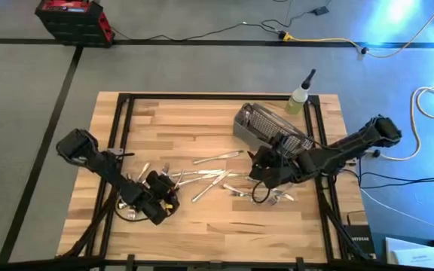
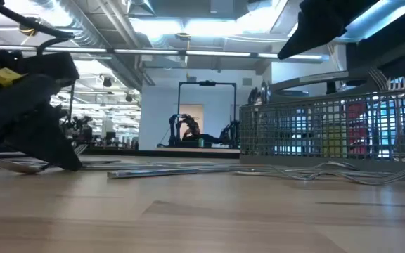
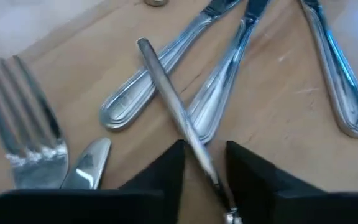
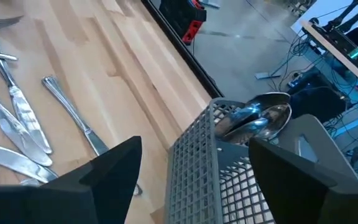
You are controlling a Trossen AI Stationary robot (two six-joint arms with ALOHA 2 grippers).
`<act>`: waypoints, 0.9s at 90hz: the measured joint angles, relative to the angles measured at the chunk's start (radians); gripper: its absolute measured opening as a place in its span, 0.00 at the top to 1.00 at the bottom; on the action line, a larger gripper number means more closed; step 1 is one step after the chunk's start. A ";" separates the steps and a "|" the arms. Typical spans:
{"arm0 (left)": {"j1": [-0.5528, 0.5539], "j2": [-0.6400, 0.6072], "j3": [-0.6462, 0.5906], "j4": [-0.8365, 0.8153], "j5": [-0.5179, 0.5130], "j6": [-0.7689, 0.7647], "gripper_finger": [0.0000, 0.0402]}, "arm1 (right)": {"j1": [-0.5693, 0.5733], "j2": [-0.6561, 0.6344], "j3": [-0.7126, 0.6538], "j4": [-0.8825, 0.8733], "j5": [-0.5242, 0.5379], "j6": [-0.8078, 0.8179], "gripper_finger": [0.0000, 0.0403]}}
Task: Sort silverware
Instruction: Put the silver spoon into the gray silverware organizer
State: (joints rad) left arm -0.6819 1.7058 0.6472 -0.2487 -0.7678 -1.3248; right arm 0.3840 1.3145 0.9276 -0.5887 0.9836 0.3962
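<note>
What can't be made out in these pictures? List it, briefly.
- Left wrist view: the utensil between the left tool's open fingers runs off the bottom edge; fork or spoon, unclear.
- Right wrist view: the basket's mesh wall hides all but the spoon bowls at its rim; count unknown.
- High view: the right tool covers part of the silverware; pieces too small to count.

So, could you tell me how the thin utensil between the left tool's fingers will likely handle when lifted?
The thin utensil looks like polished metal, so probably stiff but slippery. Its narrow handle lies across other silverware, so it may pivot or slide in the left tool.
</note>
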 joint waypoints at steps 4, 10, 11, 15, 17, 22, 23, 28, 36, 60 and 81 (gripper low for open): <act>0.000 0.000 0.001 0.009 0.003 0.013 0.90 | 0.000 0.000 0.000 0.005 0.000 0.000 0.30; 0.001 0.000 0.005 0.009 0.004 0.049 0.97 | 0.000 0.000 0.000 0.029 -0.006 0.001 0.30; 0.002 0.000 0.006 0.008 0.005 0.054 0.97 | 0.000 0.000 0.000 0.035 -0.011 0.001 0.30; 0.002 -0.004 0.011 0.004 0.007 0.096 0.98 | 0.000 0.000 0.000 0.068 -0.047 -0.008 0.30; 0.002 -0.006 0.014 0.000 0.008 0.120 0.98 | 0.000 0.000 0.000 0.090 -0.073 -0.019 0.30; 0.003 -0.020 0.023 -0.014 0.013 0.177 0.98 | 0.000 0.002 0.000 0.146 -0.138 -0.064 0.30; 0.003 -0.025 0.024 -0.018 0.014 0.185 0.98 | 0.000 0.004 0.000 0.159 -0.150 -0.075 0.30; 0.003 -0.044 0.035 -0.044 0.019 0.225 0.98 | 0.000 0.015 0.000 0.225 -0.208 -0.133 0.30; 0.011 -0.089 0.053 -0.094 -0.014 0.293 0.98 | 0.000 0.049 0.000 0.327 -0.304 -0.232 0.30; 0.106 -0.160 0.092 0.001 -0.108 0.686 0.98 | 0.002 0.235 0.000 0.680 -0.524 -0.610 0.30; 0.185 -0.160 0.147 0.136 -0.100 1.006 0.98 | -0.028 0.367 0.003 0.885 -0.525 -0.852 0.30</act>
State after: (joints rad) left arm -0.4971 1.5459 0.7941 -0.1125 -0.8676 -0.3189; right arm 0.3564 1.6817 0.9302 0.2966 0.4587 -0.4556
